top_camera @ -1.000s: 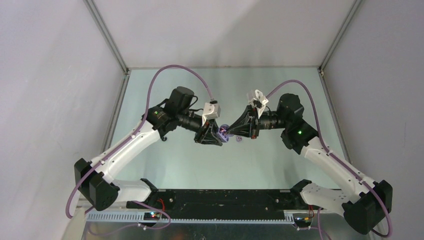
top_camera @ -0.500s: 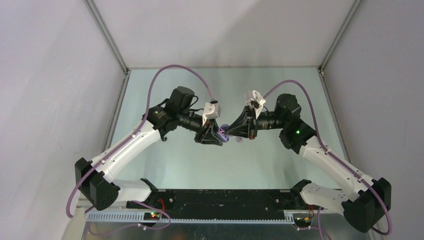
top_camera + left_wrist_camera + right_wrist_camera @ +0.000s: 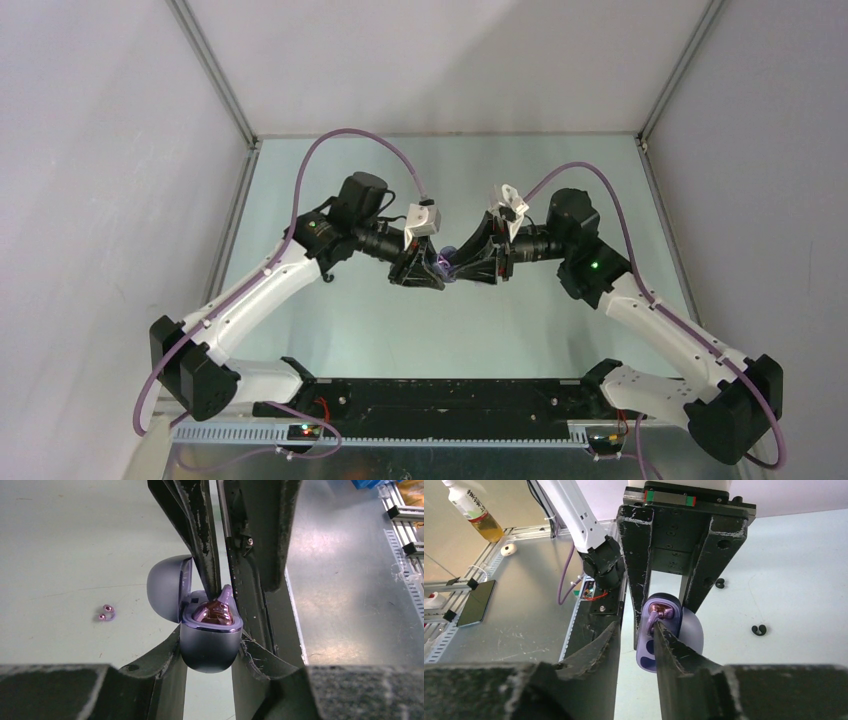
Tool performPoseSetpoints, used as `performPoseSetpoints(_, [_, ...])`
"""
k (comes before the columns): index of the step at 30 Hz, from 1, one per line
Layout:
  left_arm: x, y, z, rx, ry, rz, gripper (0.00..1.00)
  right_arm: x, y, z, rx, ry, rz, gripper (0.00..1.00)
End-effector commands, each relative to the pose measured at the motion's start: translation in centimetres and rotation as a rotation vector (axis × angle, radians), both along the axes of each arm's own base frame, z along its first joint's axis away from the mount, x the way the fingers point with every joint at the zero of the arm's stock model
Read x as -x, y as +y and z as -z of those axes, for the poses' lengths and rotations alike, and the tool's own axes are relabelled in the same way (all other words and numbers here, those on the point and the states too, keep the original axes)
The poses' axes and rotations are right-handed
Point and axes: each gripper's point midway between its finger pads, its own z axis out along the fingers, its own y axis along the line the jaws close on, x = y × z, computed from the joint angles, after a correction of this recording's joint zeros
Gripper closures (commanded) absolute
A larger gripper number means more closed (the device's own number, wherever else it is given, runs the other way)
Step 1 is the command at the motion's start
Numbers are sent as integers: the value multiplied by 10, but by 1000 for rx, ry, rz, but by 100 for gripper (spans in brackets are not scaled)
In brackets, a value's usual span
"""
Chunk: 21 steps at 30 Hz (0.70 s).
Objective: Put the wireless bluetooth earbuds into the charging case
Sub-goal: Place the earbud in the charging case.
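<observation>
My left gripper [image 3: 438, 270] [image 3: 210, 641] is shut on the lower half of a purple charging case [image 3: 210, 650], held above the table with its lid [image 3: 165, 587] open. The case also shows in the right wrist view [image 3: 646, 655]. A glossy purple earbud [image 3: 215, 614] sits in the case. My right gripper [image 3: 464, 266] [image 3: 636, 626] is open at the case mouth, one finger against a pale purple earbud [image 3: 653, 622] [image 3: 227, 592] standing in the opening. Another purple earbud [image 3: 106, 613] and two black earbuds [image 3: 720, 583] [image 3: 759, 629] lie on the table.
Off the table's near edge, on a metal bench, are a bottle [image 3: 474, 515], a flat black slab [image 3: 476, 602] and a small white object [image 3: 509, 548]. Grey walls enclose the table [image 3: 330, 330] on three sides.
My right gripper has opened at the case in my left gripper. It now covers the purple earbud on the table in the top view. The left arm has not moved.
</observation>
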Motion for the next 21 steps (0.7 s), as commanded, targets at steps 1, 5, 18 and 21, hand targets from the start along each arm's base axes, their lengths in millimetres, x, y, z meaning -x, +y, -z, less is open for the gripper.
performPoseSetpoints(1, [4,-3,-24,69,-33,33,94,4,-4,-23,-23,-56,2,61])
performPoseSetpoints(5, [4,-2,-26,72,-39,28,94,8,-9,-33,-32,-96,-5,57])
performPoseSetpoints(18, [3,0,-26,73,-44,24,93,24,-11,-34,-31,-75,-95,66])
performPoseSetpoints(21, [3,0,-25,72,-45,22,93,25,-7,-31,-27,-76,-109,68])
